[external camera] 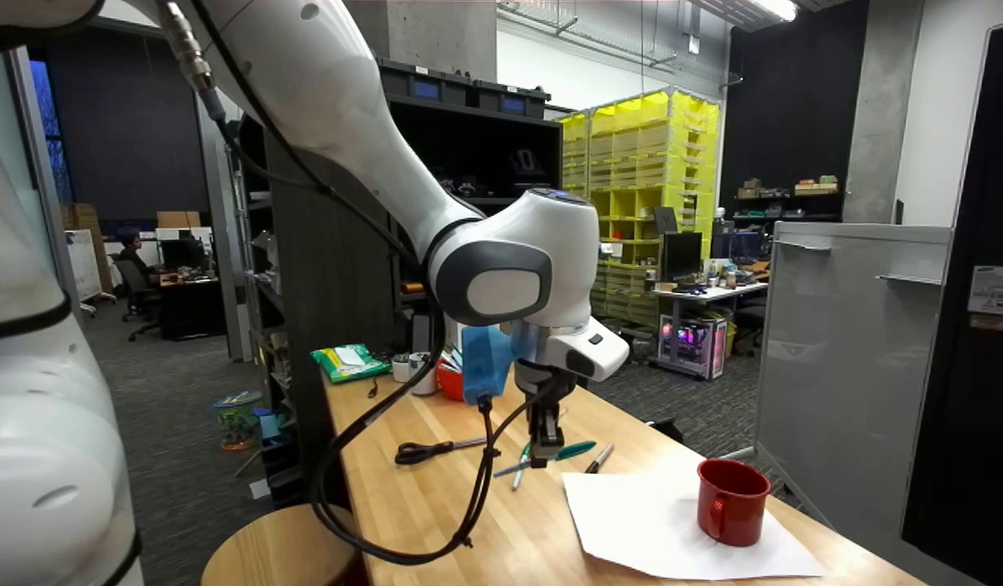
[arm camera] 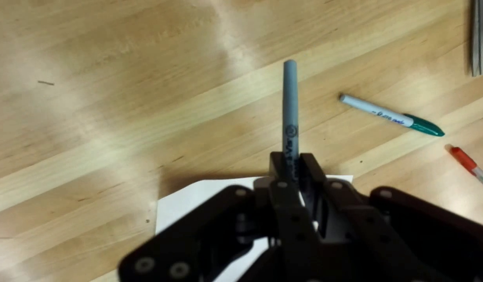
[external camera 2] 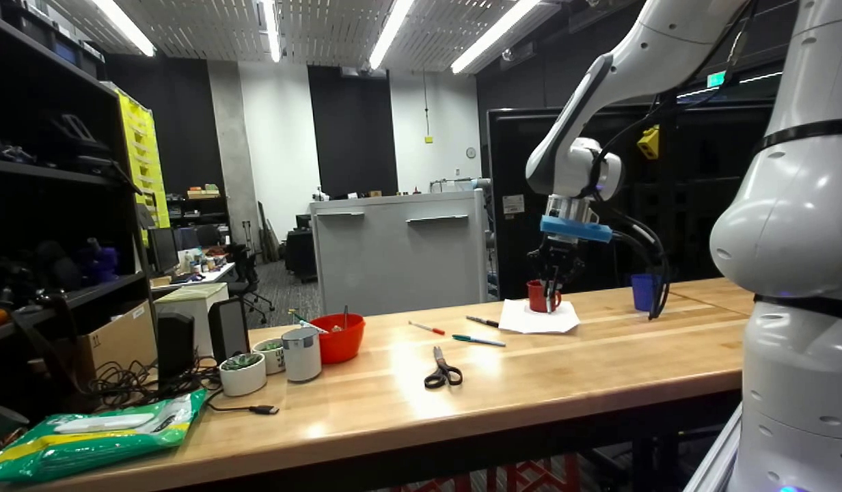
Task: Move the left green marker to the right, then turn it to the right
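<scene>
My gripper (arm camera: 291, 168) is shut on a green marker, gripping it across its grey barrel (arm camera: 290, 98) above the table. The barrel points away from the gripper in the wrist view, and its cap is hidden there by the fingers. In an exterior view the held marker's green cap (external camera: 577, 450) sticks out beside the gripper (external camera: 544, 452). A second green marker (arm camera: 386, 115) lies on the table to the right in the wrist view. It also shows in an exterior view (external camera 2: 478, 339). The gripper (external camera 2: 551, 287) stands in front of the red mug there.
A red mug (external camera: 733, 503) stands on white paper (external camera: 632, 521). A black marker (external camera 2: 482, 321), a red pen (external camera 2: 426, 328) and scissors (external camera 2: 443, 369) lie on the table. A red bowl (external camera 2: 342, 339), a blue cup (external camera 2: 644, 292) and small pots (external camera 2: 243, 374) stand farther away.
</scene>
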{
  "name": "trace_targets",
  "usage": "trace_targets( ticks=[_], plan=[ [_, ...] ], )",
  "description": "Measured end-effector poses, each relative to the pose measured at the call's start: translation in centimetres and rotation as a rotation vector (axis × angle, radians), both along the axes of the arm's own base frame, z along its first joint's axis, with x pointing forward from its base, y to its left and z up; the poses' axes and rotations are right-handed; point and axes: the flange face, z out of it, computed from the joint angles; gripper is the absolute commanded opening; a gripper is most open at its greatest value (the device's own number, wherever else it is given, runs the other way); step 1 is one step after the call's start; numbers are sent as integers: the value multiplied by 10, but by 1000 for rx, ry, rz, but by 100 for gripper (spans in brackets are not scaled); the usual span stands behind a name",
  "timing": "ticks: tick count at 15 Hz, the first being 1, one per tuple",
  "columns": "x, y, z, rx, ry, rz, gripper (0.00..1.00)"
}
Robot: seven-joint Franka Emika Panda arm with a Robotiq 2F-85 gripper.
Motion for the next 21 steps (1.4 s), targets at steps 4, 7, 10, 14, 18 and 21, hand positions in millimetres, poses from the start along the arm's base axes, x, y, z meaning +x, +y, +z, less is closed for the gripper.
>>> trace_targets(
  ticks=[4,7,10,14,18,21],
  plan=[
    [-12,-30,-10,2,11,-23,3],
    [-23,-46,-20,11,31,-60,3],
    [-35,-62,-29,20,51,-104,3],
    [-57,-85,-42,42,64,-162,3],
    [-79,-103,-54,79,56,-207,3],
    [-93,-114,-65,111,40,-232,3]
  ],
)
